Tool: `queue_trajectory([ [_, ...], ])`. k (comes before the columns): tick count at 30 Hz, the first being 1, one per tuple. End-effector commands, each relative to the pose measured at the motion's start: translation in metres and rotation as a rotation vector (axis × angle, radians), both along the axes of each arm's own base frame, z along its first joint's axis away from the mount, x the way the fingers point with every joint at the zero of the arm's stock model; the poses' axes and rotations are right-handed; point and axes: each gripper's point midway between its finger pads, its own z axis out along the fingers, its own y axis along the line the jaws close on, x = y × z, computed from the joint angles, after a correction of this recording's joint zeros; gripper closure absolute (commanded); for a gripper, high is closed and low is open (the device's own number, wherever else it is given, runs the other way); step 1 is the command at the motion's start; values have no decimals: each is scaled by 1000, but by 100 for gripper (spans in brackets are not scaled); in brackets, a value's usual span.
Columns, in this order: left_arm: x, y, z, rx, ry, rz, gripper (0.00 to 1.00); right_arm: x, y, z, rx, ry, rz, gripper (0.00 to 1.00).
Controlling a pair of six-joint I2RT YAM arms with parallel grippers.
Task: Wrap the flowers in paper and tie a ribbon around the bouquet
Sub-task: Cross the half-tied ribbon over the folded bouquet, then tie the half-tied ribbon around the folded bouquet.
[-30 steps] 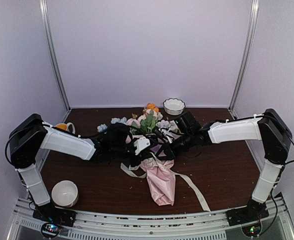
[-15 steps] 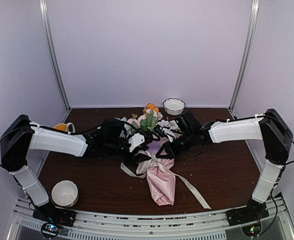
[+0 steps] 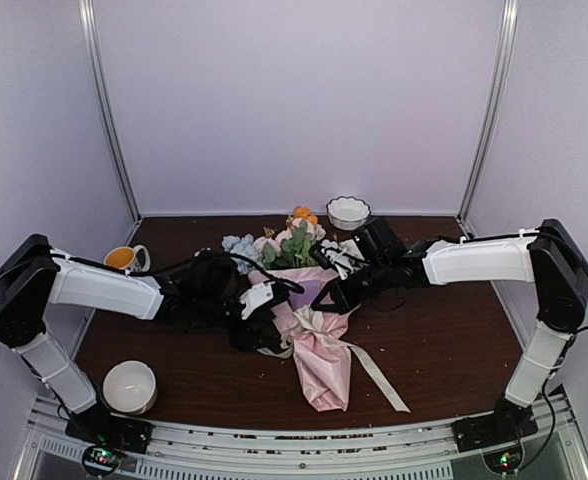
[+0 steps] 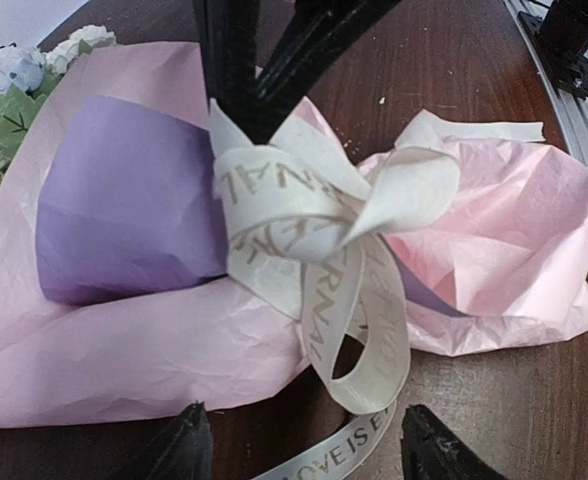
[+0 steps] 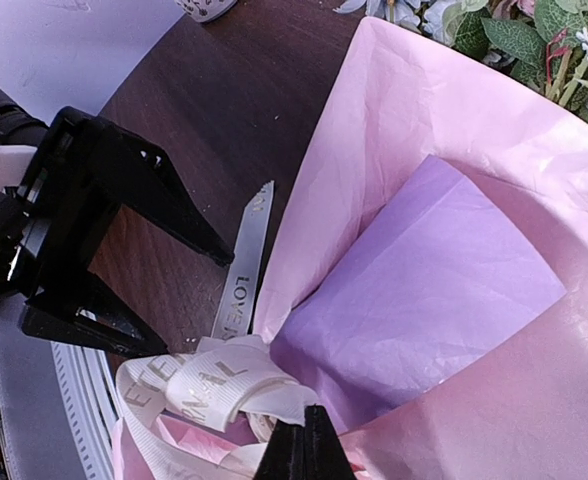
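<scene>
Right end effector point(image 5: 302, 428) closed, grip hidden by ribbon point(image 4: 319, 215)

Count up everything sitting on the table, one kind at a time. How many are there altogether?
bowls: 2
cup: 1
bouquet: 1
ribbon: 1
total: 5

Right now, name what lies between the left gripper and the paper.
The ribbon, its loop and printed tail on the table, shown in the left wrist view.
</scene>
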Motion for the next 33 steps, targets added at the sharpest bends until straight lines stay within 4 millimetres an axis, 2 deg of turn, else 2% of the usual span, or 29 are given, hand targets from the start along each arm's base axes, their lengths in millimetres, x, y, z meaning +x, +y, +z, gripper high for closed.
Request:
queue_trajectory([
  [1, -8, -5, -1, -39, 59, -18, 32, 1, 1, 10, 14, -30, -12, 100],
  [4, -9, -12, 1, -70, 73, -35, 34, 1, 1, 8, 13, -30, -12, 100],
  [9, -17, -24, -12, -34, 109, -84, 34, 3, -1, 9, 6, -39, -26, 100],
  [15, -16, -22, -19, -5, 98, -84, 40, 2, -1, 10, 6, -37, -25, 100],
  [18, -14, -25, -18, -6, 94, -92, 51, 2, -1, 10, 8, -39, -25, 100],
  [22, -15, -28, -17, -12, 98, -107, 78, 2, -2, 12, 11, -43, -26, 100],
  [28, -20, -26, -19, -6, 113, -125, 100, 0, -4, 13, 7, -48, -24, 100],
  [33, -14, -20, -20, 23, 109, -83, 100, 2, -8, 14, -10, -58, -42, 100],
])
